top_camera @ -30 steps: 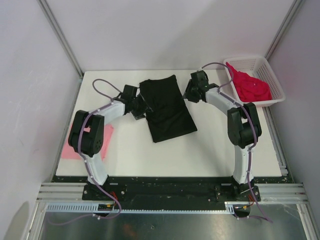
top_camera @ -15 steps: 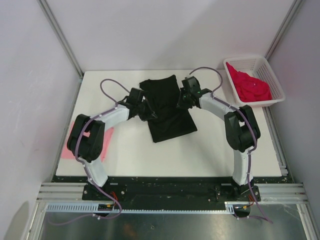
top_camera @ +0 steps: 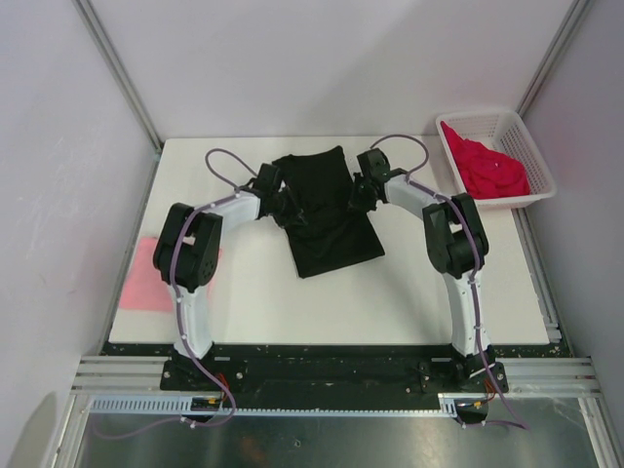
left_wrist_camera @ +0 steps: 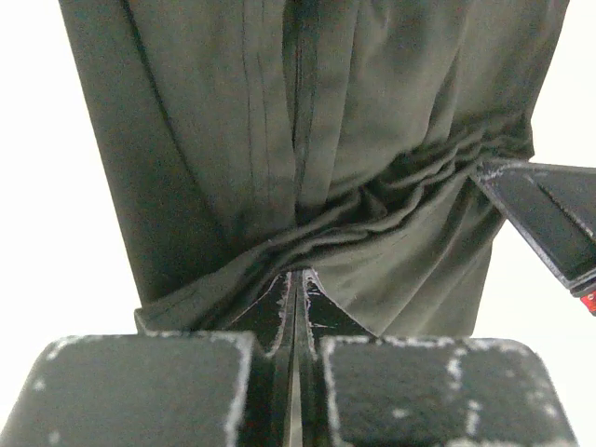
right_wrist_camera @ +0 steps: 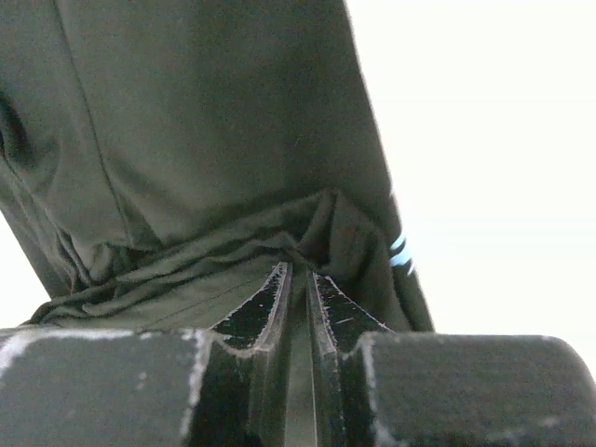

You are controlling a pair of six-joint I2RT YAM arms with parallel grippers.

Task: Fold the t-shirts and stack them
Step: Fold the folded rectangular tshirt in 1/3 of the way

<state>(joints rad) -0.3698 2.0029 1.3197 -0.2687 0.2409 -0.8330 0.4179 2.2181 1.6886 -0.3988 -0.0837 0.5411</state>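
Both arms pinch the black t-shirt (top_camera: pixel 327 219) from opposite sides.
It lies mid-desk, long axis running from the far side toward the near right. The left fingers (left_wrist_camera: pixel 289 303) are closed well inside its left edge and the right fingers (right_wrist_camera: pixel 270 303) on its right edge, with cloth bunched at each tip. The white desk (top_camera: pixel 390 292) looks flat, with room on the near side for a fold. The pink t-shirt (top_camera: pixel 146 283) lies by the left arm; the red t-shirt (top_camera: pixel 492 168) sits in the basket (top_camera: pixel 526 132).
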